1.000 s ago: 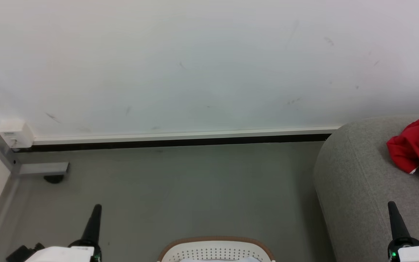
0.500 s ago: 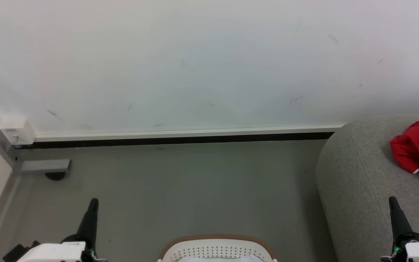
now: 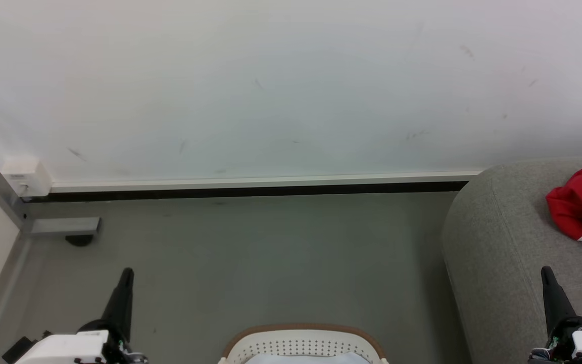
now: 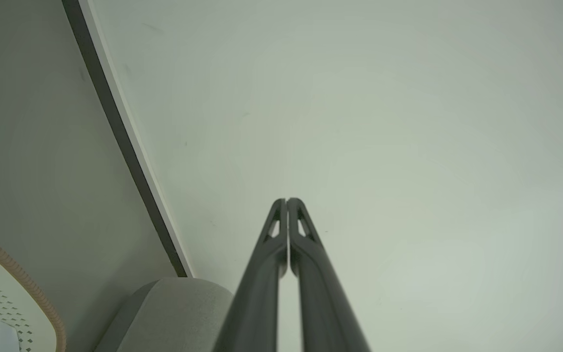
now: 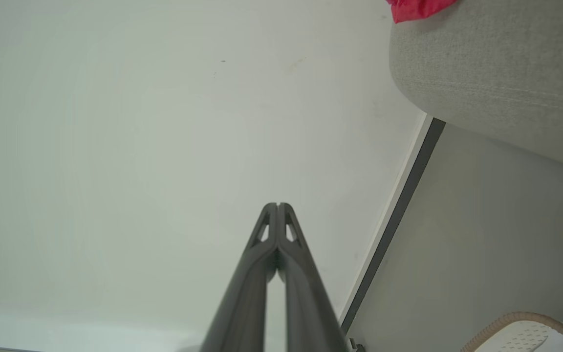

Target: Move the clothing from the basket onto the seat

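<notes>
Red crumpled fabric clothing (image 3: 581,212): lying on the light grey upholstered seat (image 3: 498,263) | left tool (image 4: 286,201), right tool (image 5: 277,205): both clenched, empty | rounded cream perforated plastic basket (image 3: 303,331): between them | likely best: tilt down, check basket, unclench before reaching.

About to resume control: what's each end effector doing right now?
Left end effector: closed, holding nothing.
Right end effector: closed, holding nothing.
</notes>
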Available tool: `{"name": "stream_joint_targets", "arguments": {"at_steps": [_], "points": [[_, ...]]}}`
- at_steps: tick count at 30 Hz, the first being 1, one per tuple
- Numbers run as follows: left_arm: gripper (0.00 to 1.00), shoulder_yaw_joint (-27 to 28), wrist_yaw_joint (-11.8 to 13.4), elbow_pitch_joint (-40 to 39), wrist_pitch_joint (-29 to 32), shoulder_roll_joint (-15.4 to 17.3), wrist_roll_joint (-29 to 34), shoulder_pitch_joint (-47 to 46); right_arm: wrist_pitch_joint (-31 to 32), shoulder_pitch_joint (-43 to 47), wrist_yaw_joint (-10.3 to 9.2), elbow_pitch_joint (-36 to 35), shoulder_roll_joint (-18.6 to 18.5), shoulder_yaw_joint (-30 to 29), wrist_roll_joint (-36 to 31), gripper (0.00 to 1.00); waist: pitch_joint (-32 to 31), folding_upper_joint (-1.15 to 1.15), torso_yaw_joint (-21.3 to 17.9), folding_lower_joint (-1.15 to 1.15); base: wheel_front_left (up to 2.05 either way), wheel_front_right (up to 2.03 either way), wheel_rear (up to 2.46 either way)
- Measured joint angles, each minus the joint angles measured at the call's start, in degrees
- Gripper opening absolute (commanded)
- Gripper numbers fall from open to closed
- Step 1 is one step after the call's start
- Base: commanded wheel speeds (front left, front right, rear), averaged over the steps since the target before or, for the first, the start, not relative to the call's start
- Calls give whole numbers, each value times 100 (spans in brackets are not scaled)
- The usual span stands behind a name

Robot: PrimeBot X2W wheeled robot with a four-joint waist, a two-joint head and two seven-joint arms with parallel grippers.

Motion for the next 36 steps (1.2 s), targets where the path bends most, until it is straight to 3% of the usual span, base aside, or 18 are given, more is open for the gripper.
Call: {"name": "stream_joint_targets", "arguments": {"at_steps": [9,36], "points": [[0,65,-16,-16,88,-4,-319,-42,77,-30,0,-8,-14,-7,372,0,32,0,26,0,0,0,0],[0,68,-16,-19,88,-5,-324,-47,73,-32,0,-10,-40,15,405,0,32,0,26,0,0,0,0]]}}
